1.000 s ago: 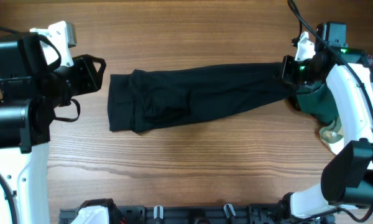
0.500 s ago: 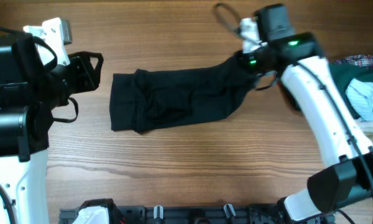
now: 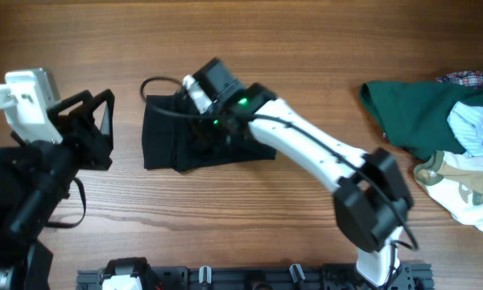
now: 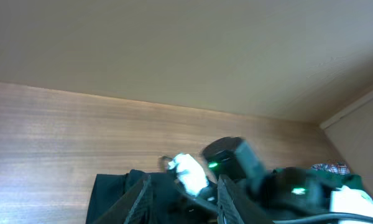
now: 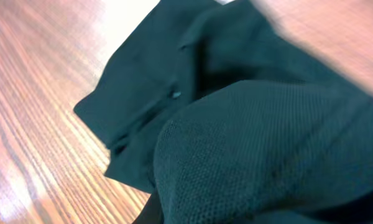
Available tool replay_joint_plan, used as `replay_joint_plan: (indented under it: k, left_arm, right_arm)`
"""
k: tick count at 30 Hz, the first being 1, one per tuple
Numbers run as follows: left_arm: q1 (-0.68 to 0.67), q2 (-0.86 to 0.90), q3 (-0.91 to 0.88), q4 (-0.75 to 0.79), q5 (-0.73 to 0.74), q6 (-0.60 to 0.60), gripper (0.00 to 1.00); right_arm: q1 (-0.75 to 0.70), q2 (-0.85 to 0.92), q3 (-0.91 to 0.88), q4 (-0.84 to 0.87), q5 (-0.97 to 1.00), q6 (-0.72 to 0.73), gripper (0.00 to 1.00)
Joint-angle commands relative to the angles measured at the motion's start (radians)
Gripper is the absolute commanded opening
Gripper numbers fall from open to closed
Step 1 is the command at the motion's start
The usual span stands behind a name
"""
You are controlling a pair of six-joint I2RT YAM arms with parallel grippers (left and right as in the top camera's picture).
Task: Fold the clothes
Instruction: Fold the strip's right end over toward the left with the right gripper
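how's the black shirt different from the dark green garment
The black soft-fabric polo shirt is folded over into a compact block left of centre, gripped by the right tool; the dark green garment lies crumpled at the right edge, untouched, among other clothes. Both rest on the wooden table.

We see the black polo shirt (image 3: 165,141) doubled over itself in a rumpled heap. One knit fold is pinched by the right gripper (image 3: 212,127) and bulges against its closed fingers, placket button beyond. It lies far below the left fingers (image 4: 141,200).
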Motion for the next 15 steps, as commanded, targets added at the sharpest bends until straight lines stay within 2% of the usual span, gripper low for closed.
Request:
replay_joint_plan:
  k: [1, 2, 3, 4, 5, 7, 13, 15]
  left_arm:
    - [0.003, 0.003, 0.011, -0.027, -0.010, 0.016, 0.34]
    - [0.003, 0.004, 0.011, -0.036, -0.011, 0.017, 0.34]
    - [0.003, 0.006, 0.011, -0.041, -0.011, 0.016, 0.34]
    - [0.003, 0.006, 0.011, -0.046, -0.010, 0.017, 0.33]
    - [0.003, 0.007, 0.011, -0.047, -0.010, 0.016, 0.33]
    - [0.003, 0.007, 0.011, -0.047, -0.010, 0.016, 0.33]
    - [0.003, 0.008, 0.011, -0.051, -0.010, 0.016, 0.33]
    - [0.003, 0.013, 0.011, -0.052, -0.010, 0.016, 0.34]
  right_arm:
    - [0.035, 0.033, 0.023, 0.055, -0.054, 0.031, 0.04]
    - [0.038, 0.035, 0.023, 0.065, -0.055, 0.047, 0.05]
    - [0.039, 0.036, 0.023, 0.074, -0.066, 0.044, 0.18]
    - [0.039, 0.035, 0.023, 0.086, -0.081, 0.042, 0.48]
    - [0.039, 0.034, 0.023, 0.095, -0.089, 0.035, 0.62]
    - [0.032, 0.015, 0.023, 0.113, -0.087, 0.022, 0.72]
    - [-0.026, -0.057, 0.023, 0.085, -0.087, 0.052, 0.73]
    - [-0.064, -0.066, 0.023, 0.024, -0.087, 0.117, 0.68]
